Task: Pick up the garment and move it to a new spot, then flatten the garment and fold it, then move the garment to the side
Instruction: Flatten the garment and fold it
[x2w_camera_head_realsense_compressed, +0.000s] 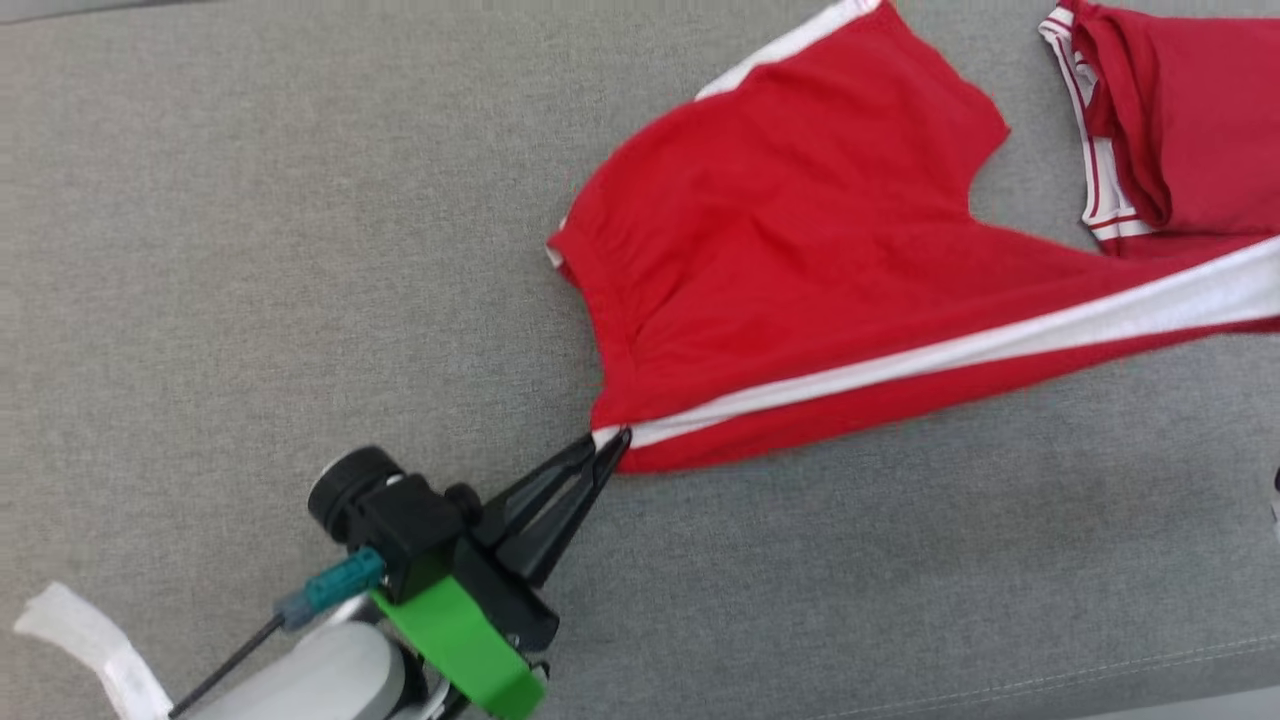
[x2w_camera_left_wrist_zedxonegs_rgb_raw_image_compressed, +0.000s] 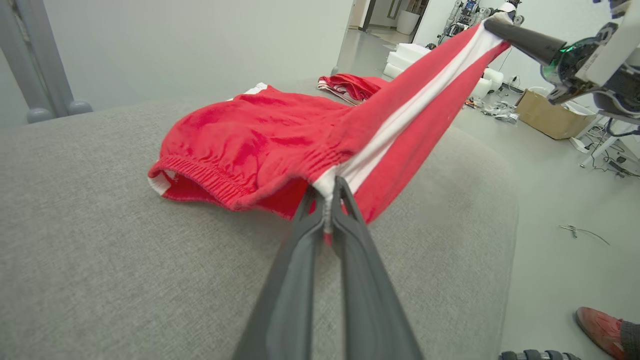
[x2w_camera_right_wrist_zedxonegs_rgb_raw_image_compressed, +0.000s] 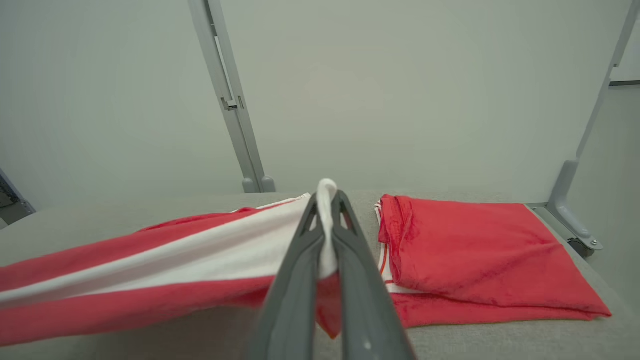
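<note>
Red shorts (x2w_camera_head_realsense_compressed: 800, 250) of soft knit, with a gathered elastic waistband and a white side stripe (x2w_camera_head_realsense_compressed: 950, 350), lie partly spread on the grey woven upholstered surface (x2w_camera_head_realsense_compressed: 250, 250). At the left end, the left gripper (x2w_camera_head_realsense_compressed: 612, 445) is closed on the waistband corner, its two dark tapered fingers pinching the start of the stripe. The striped edge runs taut to the right, rising off the surface to the right gripper (x2w_camera_right_wrist_zedxonegs_rgb_raw_image_compressed: 327, 197), which is clamped on the white fabric at the leg end. At the far right, a second red garment (x2w_camera_head_realsense_compressed: 1170, 120) with white trim lies folded flat near the raised leg. On the floor past the surface edge are a cardboard box (x2w_camera_left_wrist_zedxonegs_rgb_raw_image_compressed: 550, 117) and a person's red shoe (x2w_camera_left_wrist_zedxonegs_rgb_raw_image_compressed: 597, 325).
</note>
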